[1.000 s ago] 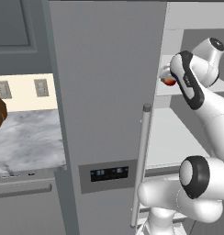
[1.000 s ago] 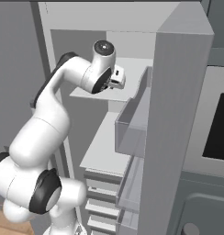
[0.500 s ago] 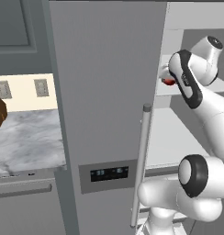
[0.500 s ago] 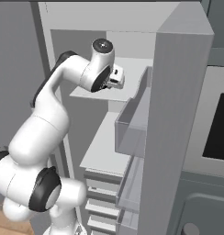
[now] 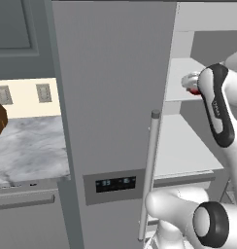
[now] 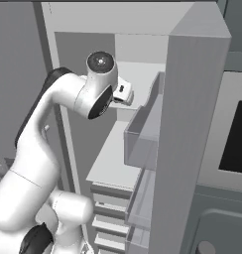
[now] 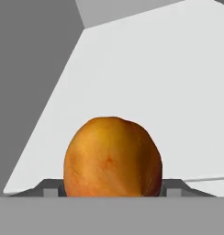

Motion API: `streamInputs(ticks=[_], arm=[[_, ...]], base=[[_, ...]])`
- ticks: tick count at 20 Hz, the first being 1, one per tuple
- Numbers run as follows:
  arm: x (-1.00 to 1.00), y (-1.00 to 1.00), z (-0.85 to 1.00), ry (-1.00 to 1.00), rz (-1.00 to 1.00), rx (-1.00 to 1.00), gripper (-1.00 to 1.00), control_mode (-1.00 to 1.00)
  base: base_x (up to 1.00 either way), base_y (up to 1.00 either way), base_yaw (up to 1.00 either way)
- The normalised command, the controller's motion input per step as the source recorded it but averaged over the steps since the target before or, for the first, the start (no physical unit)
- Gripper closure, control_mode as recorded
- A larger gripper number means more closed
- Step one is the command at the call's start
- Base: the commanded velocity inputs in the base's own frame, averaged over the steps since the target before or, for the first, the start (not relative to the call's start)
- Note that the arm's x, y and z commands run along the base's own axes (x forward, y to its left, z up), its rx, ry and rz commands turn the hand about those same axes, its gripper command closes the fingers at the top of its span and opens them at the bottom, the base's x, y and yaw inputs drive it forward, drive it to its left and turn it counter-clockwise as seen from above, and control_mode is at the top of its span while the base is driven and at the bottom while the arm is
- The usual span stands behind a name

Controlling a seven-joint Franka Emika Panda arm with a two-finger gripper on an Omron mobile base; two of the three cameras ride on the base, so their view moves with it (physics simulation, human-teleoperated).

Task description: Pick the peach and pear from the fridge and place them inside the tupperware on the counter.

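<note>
Shelf behind peach (image 7: 112,157): bare white floor to its far edge.
Blocking: fridge (image 5: 115,97) side wall left; door bin (image 6: 143,131) beside shelf's open edge.

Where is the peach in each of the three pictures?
Left base view: the peach is a small red sliver toward the right, beside the arm, held in the gripper off the upper fridge shelf.
Right base view: I cannot make it out; the arm covers that spot.
Hand view: big and orange, bottom centre, between the gripper fingers.
Shared landmark: the white upper fridge shelf.

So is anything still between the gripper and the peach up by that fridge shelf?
Nothing visible. In the hand view the peach sits right between the gripper tips, which hold it off the white shelf.
</note>
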Motion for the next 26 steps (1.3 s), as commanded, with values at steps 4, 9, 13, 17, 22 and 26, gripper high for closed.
streamInputs(ticks=[4, 9, 13, 17, 22, 26], arm=[[-0.91, 0.00, 0.30, 0.02, -0.16, 0.01, 1.00, -1.00], [-0.81, 0.14, 0.34, 0.23, 0.00, 0.01, 1.00, -1.00], [-0.72, 0.31, 0.09, 0.11, 0.00, 0.00, 1.00, -1.00], [-0.77, 0.29, -0.02, 0.00, 0.00, 0.00, 1.00, -1.00], [-0.57, 0.43, -0.05, 0.00, 0.00, 0.00, 1.00, 1.00], [0.00, 0.00, 0.00, 0.00, 0.00, 0.00, 1.00, 1.00]], base=[[0.00, 0.00, 0.00], [0.00, 0.00, 0.00], [0.00, 0.00, 0.00], [0.00, 0.00, 0.00], [-0.14, 0.16, 0.00], [-0.54, 0.99, 0.01]])
